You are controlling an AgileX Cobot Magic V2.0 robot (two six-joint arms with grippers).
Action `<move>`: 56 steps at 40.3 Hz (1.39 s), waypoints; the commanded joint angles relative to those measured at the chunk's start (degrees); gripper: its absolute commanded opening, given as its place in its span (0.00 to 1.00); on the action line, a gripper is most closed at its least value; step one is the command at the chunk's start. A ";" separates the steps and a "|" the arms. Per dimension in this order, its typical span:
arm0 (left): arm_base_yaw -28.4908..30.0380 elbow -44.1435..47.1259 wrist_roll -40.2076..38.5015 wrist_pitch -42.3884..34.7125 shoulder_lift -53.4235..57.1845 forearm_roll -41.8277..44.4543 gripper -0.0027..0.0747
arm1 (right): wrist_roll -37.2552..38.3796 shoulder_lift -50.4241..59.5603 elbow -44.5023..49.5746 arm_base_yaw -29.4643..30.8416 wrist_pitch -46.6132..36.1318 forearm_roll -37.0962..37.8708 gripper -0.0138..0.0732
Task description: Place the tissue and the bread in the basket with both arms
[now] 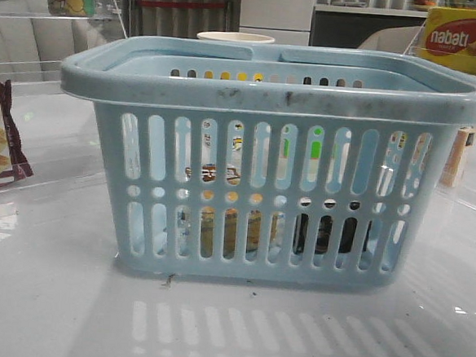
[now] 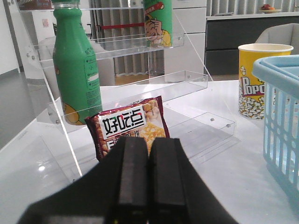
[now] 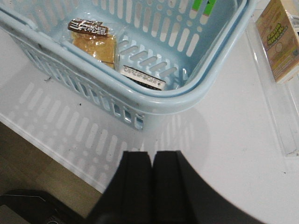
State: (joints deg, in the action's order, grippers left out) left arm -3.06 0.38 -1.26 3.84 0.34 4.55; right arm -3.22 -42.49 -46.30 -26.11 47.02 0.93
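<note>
The basket [image 1: 281, 92] fills the middle of the front view. Inside it, low behind the slots, the bread [image 3: 95, 41] sits left and the tissue [image 3: 142, 78] right, side by side. Both grippers, left [image 2: 149, 154] and right [image 3: 152, 165], have jaws pressed together, holding nothing.

Left gripper [image 2: 148, 179]: fingers pressed together, holding nothing, aimed level.
Right gripper [image 3: 152, 186]: fingers pressed together, holding nothing, angled downward.
</note>
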 commanded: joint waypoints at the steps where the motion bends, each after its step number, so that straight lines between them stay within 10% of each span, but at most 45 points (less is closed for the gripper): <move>1: 0.00 0.10 -0.08 -5.20 1.02 0.16 0.15 | -0.50 0.32 -1.56 -0.05 -3.63 0.55 0.24; 31: 0.00 0.10 -0.08 -5.20 1.02 0.16 0.15 | -0.38 38.82 42.74 25.71 -47.39 -6.91 0.24; 56: 0.00 0.10 -0.08 -5.20 1.02 0.16 0.15 | -0.38 44.05 48.02 28.76 -49.96 -8.96 0.24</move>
State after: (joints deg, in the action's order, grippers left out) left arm -3.06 0.38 -1.26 3.80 0.34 4.77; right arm -3.27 0.64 1.66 2.42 2.53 -8.33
